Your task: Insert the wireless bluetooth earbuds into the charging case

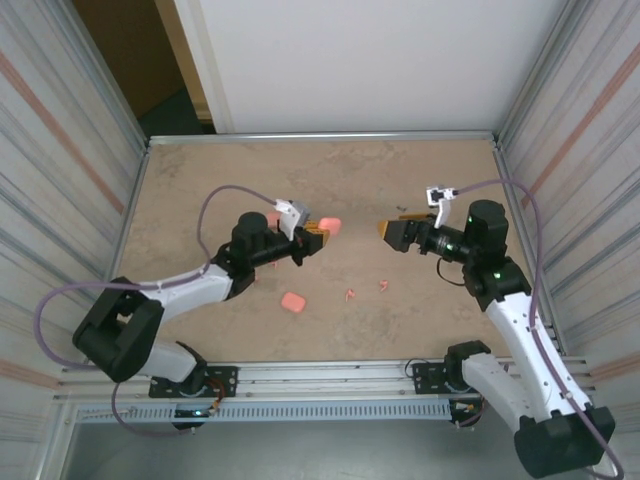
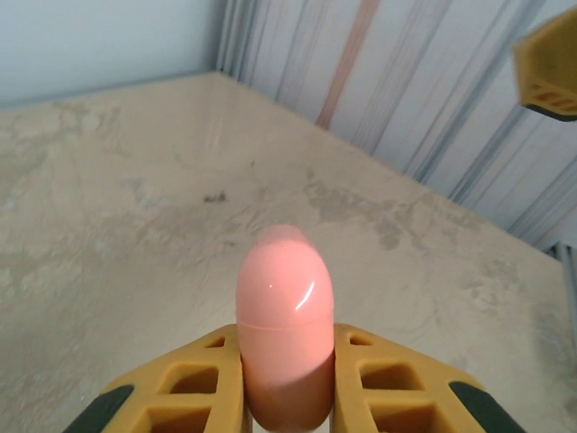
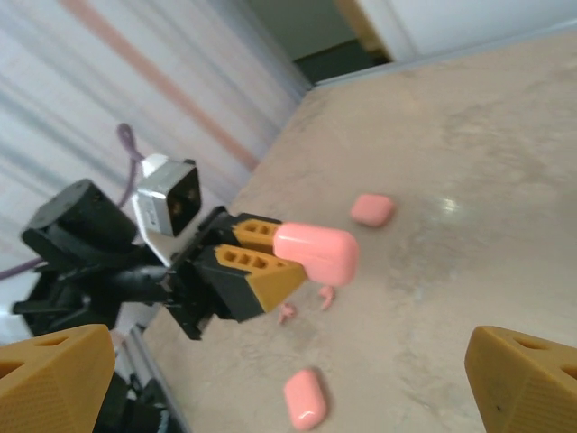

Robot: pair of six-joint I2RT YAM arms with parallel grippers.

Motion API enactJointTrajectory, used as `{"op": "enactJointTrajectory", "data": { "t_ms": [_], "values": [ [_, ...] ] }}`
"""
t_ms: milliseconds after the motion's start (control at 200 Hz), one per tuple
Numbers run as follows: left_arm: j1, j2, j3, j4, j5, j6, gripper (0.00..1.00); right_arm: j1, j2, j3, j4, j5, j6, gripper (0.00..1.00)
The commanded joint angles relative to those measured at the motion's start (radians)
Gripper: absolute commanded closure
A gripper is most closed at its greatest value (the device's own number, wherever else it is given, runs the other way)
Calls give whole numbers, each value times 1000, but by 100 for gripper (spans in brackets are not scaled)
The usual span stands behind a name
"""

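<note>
Top cam first: my left tool (image 1: 318, 234) is clamped on a pink charging case (image 1: 329, 226), arm stretched well above the table (image 1: 420, 170). The right tool (image 1: 388, 231) faces it, elbow tucked, jaws wide and empty, and the earbuds (image 1: 351, 294) lie loose on the table between the arms. On the left wrist cam the case (image 2: 285, 307) sits upright and looks closed. On the right wrist cam it's dead ahead, so I'd creep in square to the lid.

Beige marbled table (image 1: 400, 170), ribbed side walls (image 1: 60, 150), white back panel (image 1: 350, 60)
</note>
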Motion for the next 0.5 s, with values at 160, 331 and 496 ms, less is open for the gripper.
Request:
{"op": "enactJointTrajectory", "data": {
  "t_ms": [160, 331, 496],
  "values": [
    [55, 115, 162, -250, -66, -70, 100, -131, -106, -85, -26, -12, 84, 0],
    [92, 219, 263, -359, -26, -122, 100, -174, -135, -94, -53, -36, 83, 0],
    [101, 319, 364, -435, -21, -138, 100, -194, -160, -97, -90, -32, 64, 0]
  ]
}}
